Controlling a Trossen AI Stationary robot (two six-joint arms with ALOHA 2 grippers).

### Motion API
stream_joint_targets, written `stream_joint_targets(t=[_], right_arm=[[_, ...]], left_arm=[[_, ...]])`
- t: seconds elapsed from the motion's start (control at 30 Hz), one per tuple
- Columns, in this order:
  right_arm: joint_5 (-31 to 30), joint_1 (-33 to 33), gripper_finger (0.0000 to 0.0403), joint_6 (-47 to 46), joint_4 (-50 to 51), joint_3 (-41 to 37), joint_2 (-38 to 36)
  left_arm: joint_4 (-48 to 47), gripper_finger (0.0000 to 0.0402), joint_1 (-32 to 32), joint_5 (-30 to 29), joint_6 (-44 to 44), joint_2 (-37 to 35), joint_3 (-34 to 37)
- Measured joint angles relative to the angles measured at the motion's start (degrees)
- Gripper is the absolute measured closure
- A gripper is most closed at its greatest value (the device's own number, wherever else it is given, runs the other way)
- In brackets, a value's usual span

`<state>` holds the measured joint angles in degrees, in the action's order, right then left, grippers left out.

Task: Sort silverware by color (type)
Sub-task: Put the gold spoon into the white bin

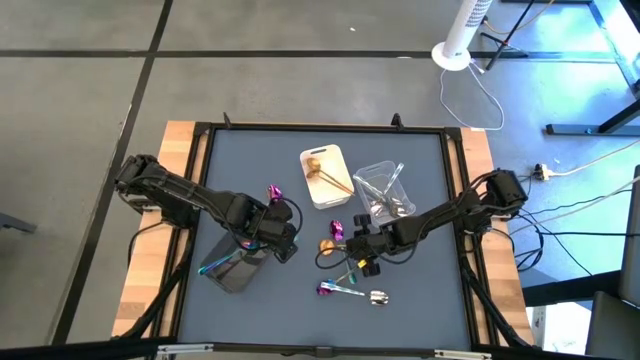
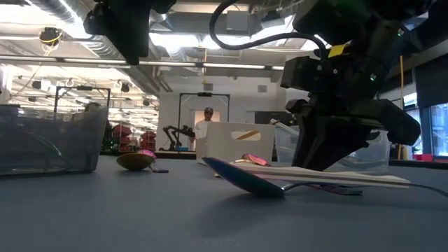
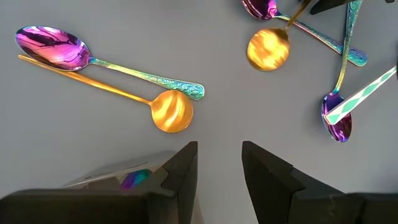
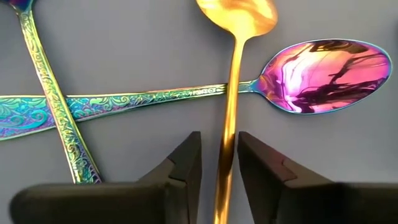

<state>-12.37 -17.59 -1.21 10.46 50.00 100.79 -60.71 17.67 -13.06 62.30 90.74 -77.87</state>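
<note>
Right gripper (image 4: 218, 163) fingers straddle a gold spoon (image 4: 233, 93) handle that crosses an iridescent spoon (image 4: 323, 76) on the bench; left gripper (image 3: 219, 163) fingers narrowly apart, empty.

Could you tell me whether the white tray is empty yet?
Not empty: the white tray holds two gold spoons, seen from above.

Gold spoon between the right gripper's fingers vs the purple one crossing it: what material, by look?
Gold spoon: likely metal, polished gold-tone finish, bright reflections. Purple-teal spoon: likely metal with iridescent coating; mirror-like bowl, embossed scrollwork handle. Base metal not discernible.
</note>
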Motion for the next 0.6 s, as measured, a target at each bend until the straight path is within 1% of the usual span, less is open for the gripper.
stream_joint_targets(t=[0.2,0.3,0.33,0.5,0.6], right_arm=[[0.17,-0.1,0.0357,0.0,-0.44,0.15,2.38],[0.16,-0.09,0.0389,-0.04,-0.35,0.15,2.63],[0.16,-0.08,0.0394,-0.04,-0.38,0.15,2.6],[0.42,-0.02,0.0385,-0.02,0.13,0.7,1.69],[0.61,-0.01,0.0391,0.21,1.37,1.75,0.74]], left_arm=[[0.0,0.0282,0.0,0.02,0.0,0.0,0.0],[0.0,0.0282,0.0,0.0,0.0,0.0,0.0],[0.0,0.0282,0.0,0.01,0.0,0.0,0.0],[0.0,0.0282,-0.02,0.02,0.0,0.0,0.0],[0.0,0.0282,-0.02,0.02,0.0,0.0,0.0]])
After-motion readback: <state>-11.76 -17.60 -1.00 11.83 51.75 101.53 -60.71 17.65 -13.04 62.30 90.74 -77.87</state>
